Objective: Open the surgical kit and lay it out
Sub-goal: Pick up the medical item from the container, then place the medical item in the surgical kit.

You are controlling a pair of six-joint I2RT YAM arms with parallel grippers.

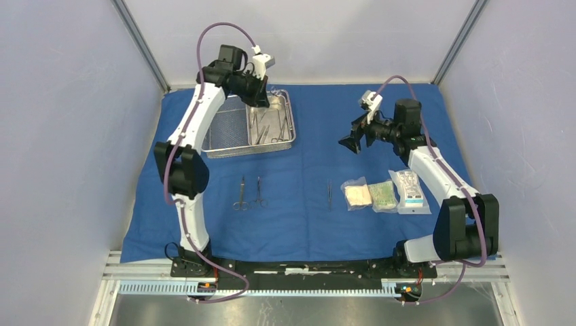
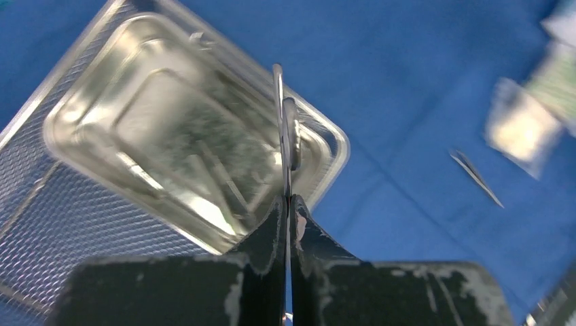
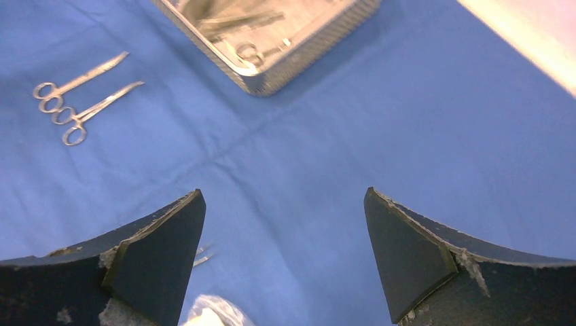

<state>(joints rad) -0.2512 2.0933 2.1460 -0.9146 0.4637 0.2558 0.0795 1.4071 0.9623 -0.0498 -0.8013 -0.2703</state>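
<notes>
The blue cloth wrap (image 1: 312, 224) lies spread flat over the table. At the back left on it stands the wire-mesh tray (image 1: 221, 136), with the steel pan (image 2: 170, 136) in one corner and loose instruments (image 1: 266, 130) inside. My left gripper (image 1: 260, 102) hangs over the tray, shut on a slim metal instrument (image 2: 286, 129) that sticks out past its fingertips (image 2: 272, 224). Two scissors-like instruments (image 1: 249, 193), tweezers (image 1: 329, 193) and three clear packets (image 1: 382, 195) lie in a row on the cloth. My right gripper (image 3: 284, 192) hovers open above bare cloth, holding nothing.
Grey enclosure walls close in the left, right and back sides. Both arm bases sit on the rail (image 1: 306, 272) at the near edge. The right arm's forearm (image 1: 441, 170) reaches over the cloth just beside the rightmost packet (image 1: 409, 190).
</notes>
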